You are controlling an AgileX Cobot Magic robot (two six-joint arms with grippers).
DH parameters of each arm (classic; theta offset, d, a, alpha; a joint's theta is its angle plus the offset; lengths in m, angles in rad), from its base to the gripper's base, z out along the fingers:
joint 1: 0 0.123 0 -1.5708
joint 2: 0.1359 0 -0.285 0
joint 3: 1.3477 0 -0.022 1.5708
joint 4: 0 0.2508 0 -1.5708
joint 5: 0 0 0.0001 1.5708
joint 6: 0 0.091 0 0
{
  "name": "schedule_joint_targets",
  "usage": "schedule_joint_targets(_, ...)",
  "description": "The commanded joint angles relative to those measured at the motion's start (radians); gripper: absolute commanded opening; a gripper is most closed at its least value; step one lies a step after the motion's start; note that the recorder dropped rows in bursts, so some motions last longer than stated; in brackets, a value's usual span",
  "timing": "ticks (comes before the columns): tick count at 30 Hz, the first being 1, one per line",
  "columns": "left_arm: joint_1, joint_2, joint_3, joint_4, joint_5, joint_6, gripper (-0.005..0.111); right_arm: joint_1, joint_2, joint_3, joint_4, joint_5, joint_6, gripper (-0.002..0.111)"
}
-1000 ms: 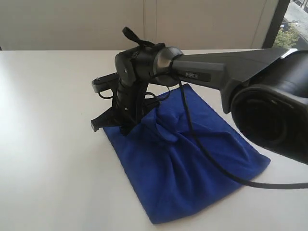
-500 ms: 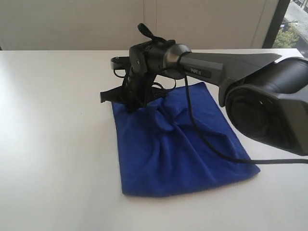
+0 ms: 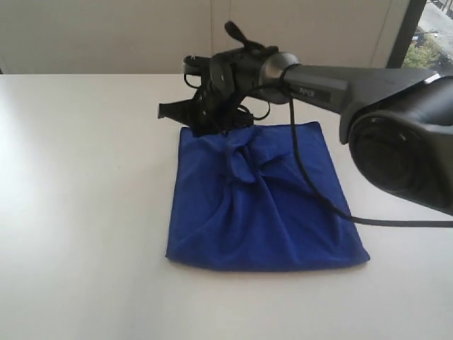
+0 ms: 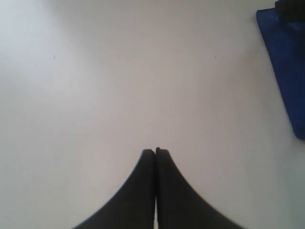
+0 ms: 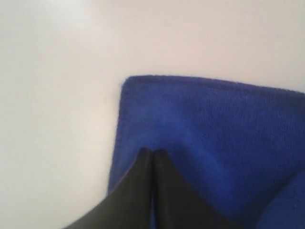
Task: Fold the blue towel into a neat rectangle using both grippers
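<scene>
- Centrally on the white table (image 3: pixel 85 212) lies the blue towel (image 3: pixel 262 212), flat and roughly square in outline, its near edge facing the exterior camera.
- Creases gather into a bunched knot of cloth close to the towel's far edge, fanning outward across the upper half of the fabric; the lower half lies smoother.
- Reaching in from the right side of the exterior view, the right arm stretches across above the towel's far edge, and the right gripper (image 3: pixel 207 129) points down at the far left corner of the cloth.
- Seen from the right wrist camera, that gripper's two black fingers are pressed tightly together over the towel near its corner; whether any cloth is nipped between them cannot be told.
- A black cable (image 3: pixel 311 188) hangs from the right arm and trails across the right half of the towel toward the table's right edge.
- Meanwhile, the left gripper (image 4: pixel 156 151) appears only in its own wrist view, fingers closed flat against each other with nothing between them, over bare table, with the towel well apart at the edge of the picture.
</scene>
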Motion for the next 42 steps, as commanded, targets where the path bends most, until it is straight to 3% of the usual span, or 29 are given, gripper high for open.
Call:
schedule_joint_targets(1,0.002,-0.005,0.005,0.0,0.006,-0.001,0.0,-0.007,-0.148,-0.001,-0.001,0.109,-0.03,0.0)
schedule_joint_targets(7,0.002,-0.005,0.005,0.0,0.006,-0.001,0.0,-0.021,-0.302,0.077,-0.223,0.357,-0.043,0.0)
schedule_joint_targets(16,0.002,-0.005,0.005,0.0,0.006,-0.001,0.0,-0.192,-0.584,0.585,-0.206,0.159,-0.1,0.0)
schedule_joint_targets(21,0.002,-0.005,0.005,0.0,0.006,-0.001,0.0,-0.309,-0.644,0.754,0.023,0.041,-0.282,0.0)
schedule_joint_targets(26,0.002,-0.005,0.005,0.002,0.006,-0.001,0.0,-0.413,-0.631,0.829,0.578,-0.059,-0.659,0.0)
schedule_joint_targets(29,0.002,-0.005,0.005,0.01,-0.062,0.044,0.0,-0.45,-0.603,0.83,0.795,-0.037,-0.851,0.0)
schedule_joint_targets(33,0.002,-0.005,0.005,0.01,-0.212,0.044,0.0,-0.461,-0.551,0.828,0.847,-0.067,-0.876,0.0)
schedule_joint_targets(42,0.002,-0.005,0.005,0.008,-0.381,0.044,0.0,-0.461,-0.456,0.828,0.866,-0.11,-0.89,0.0)
